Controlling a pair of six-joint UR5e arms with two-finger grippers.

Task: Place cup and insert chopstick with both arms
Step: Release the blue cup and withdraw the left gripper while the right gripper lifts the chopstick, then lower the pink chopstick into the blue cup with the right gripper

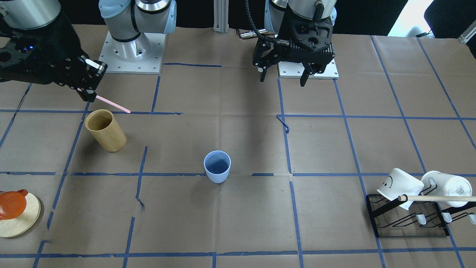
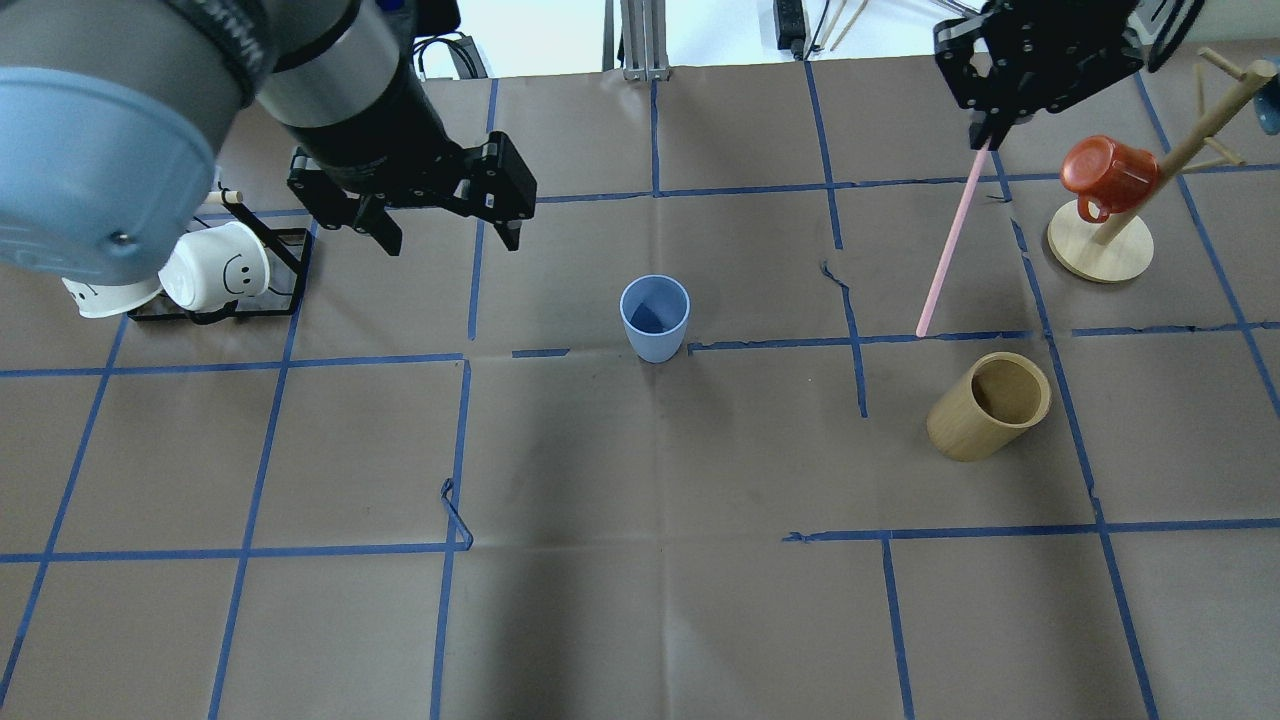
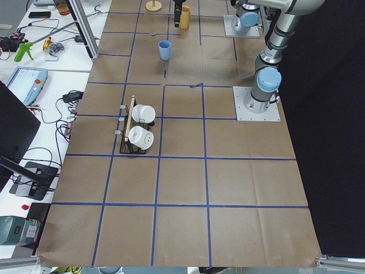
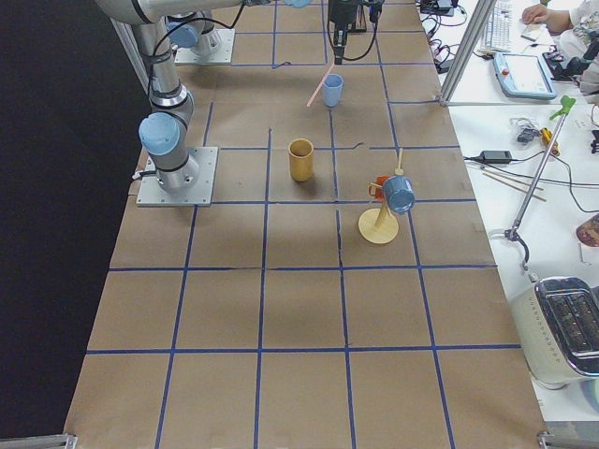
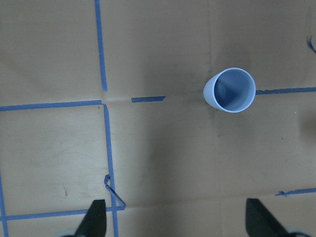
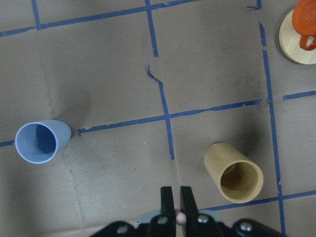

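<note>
The light blue cup (image 1: 217,166) stands upright and empty mid-table; it also shows in the overhead view (image 2: 655,318), the left wrist view (image 5: 230,90) and the right wrist view (image 6: 39,141). My left gripper (image 2: 445,230) is open and empty, raised above the table to the cup's left in the overhead view; it shows in the front view (image 1: 283,76) too. My right gripper (image 2: 985,135) is shut on the thin pink chopstick (image 2: 950,243), which hangs down from it high above the table. In the front view the chopstick (image 1: 112,104) sticks out of that gripper (image 1: 89,95), above the tan cup.
A tan wooden cylinder cup (image 2: 990,405) stands near the chopstick's lower end. A mug tree (image 2: 1100,245) with a red mug (image 2: 1105,175) stands at the far right. A black rack (image 1: 409,219) holds two white mugs (image 1: 401,186) and a wooden dowel (image 1: 435,198).
</note>
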